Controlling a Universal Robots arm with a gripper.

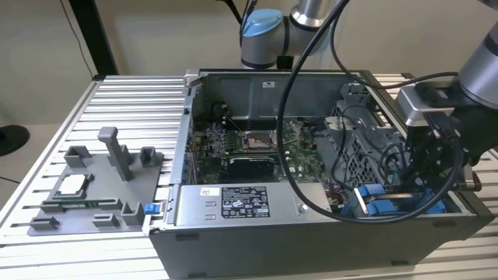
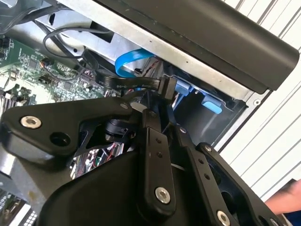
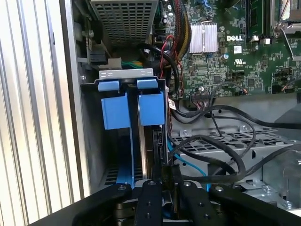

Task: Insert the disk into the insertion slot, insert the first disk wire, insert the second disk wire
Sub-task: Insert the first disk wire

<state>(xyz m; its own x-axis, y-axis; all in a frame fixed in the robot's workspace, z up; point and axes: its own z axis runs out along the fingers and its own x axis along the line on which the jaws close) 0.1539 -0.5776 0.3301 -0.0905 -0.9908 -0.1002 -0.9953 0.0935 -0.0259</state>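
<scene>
The disk (image 3: 151, 109) stands on edge in its blue carrier frame inside the insertion slot (image 3: 89, 141), at the case's front corner on the exterior view's right (image 1: 375, 201). A second blue carrier (image 3: 115, 110) sits beside it. My gripper (image 2: 162, 109) hangs just above the disk's edge, shut on the black plug of a flat black disk wire (image 2: 167, 87). In the first wrist view the gripper (image 3: 165, 178) holds that plug against the disk's dark edge. A light blue wire (image 2: 134, 59) loops close by. In the exterior view the gripper (image 1: 426, 182) reaches down into the case behind hanging cables.
The motherboard (image 3: 225, 56) lies beside the bay, with loose black cables (image 3: 221, 150) over a perforated metal cage. A grey metal box with a white sticker (image 1: 233, 204) fills the case's front. A grey fixture (image 1: 93, 192) sits on the slatted table. A hand (image 2: 287, 197) shows at one edge.
</scene>
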